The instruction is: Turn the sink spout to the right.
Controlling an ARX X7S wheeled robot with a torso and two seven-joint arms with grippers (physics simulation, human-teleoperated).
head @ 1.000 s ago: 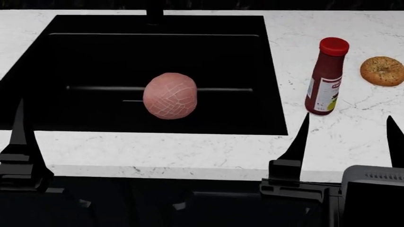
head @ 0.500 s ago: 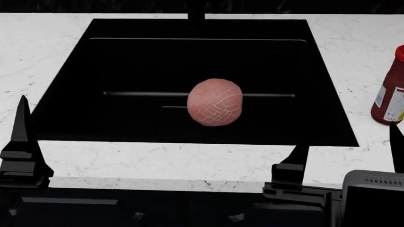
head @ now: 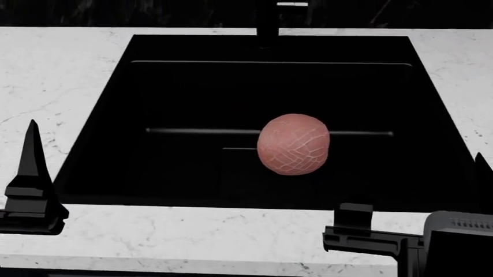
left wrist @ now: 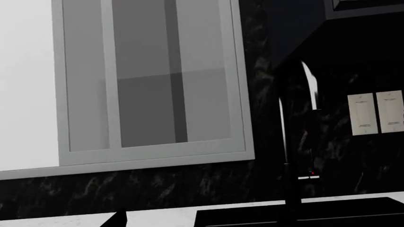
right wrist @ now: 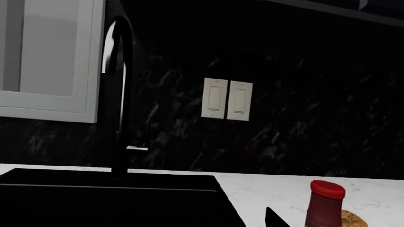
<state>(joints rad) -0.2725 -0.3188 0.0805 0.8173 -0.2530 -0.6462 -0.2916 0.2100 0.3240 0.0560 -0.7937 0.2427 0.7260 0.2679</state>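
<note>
One matte black tubular sink spout (right wrist: pixel 118 94) is standing at the 12 o'clock edge of one deep rectangular sink (head: pixel 115 104); one pink netted meat ball (head: pixel 294 143) is lying inside. Left gripper (head: pixel 31 173) and right gripper (head: pixel 416 190): finger spread I cannot tell

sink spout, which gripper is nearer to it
The right gripper. The sink spout stands behind the sink; the left gripper and right gripper both sit at the near counter edge.

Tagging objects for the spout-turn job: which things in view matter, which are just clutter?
Job:
- sink spout
- sink

Clutter:
- netted ball of meat in the sink
- red-capped sauce bottle on the counter
- bagel behind the bottle
- wall switches
</note>
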